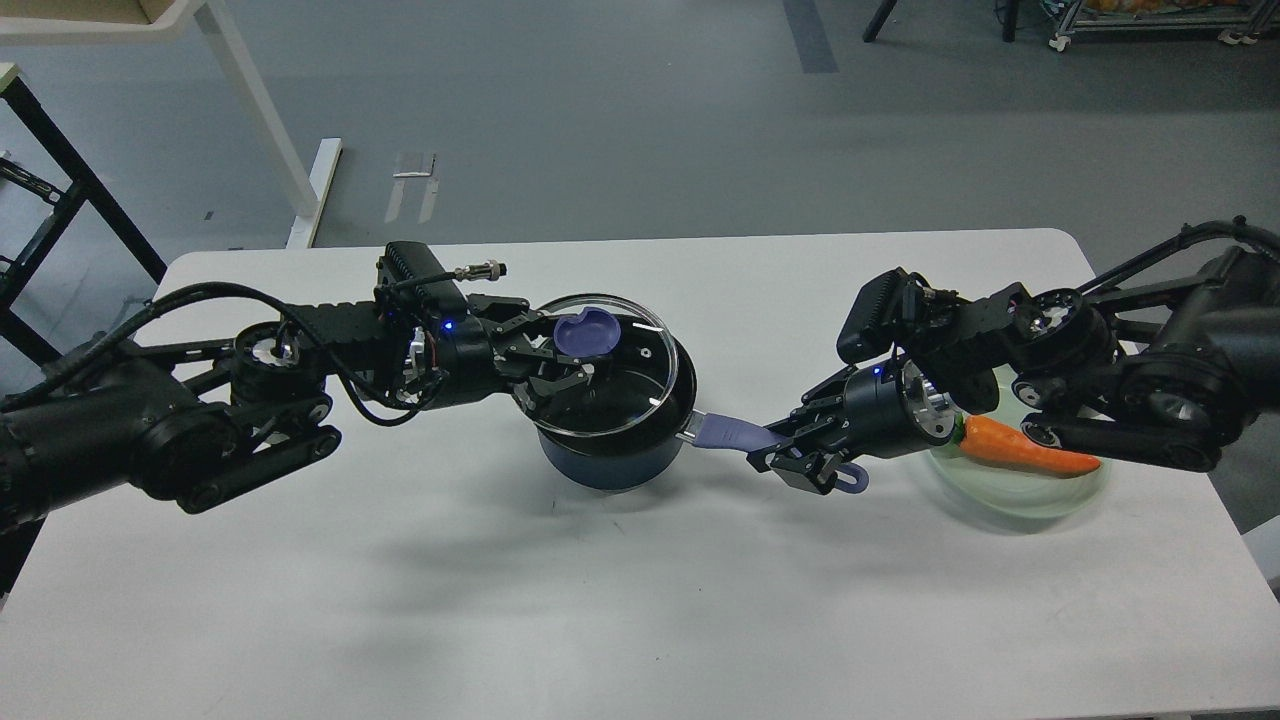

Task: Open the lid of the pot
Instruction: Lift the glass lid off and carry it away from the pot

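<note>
A dark blue pot (612, 462) stands at the middle of the white table (640, 600). Its purple handle (730, 433) points right. The round glass lid (625, 375) with a purple knob (585, 336) is tilted over the pot's left rim. My left gripper (572, 360) is shut on the lid's knob from the left. My right gripper (795, 455) is shut on the far end of the pot handle, low over the table.
A pale green plate (1030, 490) with an orange carrot (1020, 447) sits at the right, under my right arm. White desk legs (255, 110) and a black frame (60, 170) stand on the floor beyond the table's far left edge.
</note>
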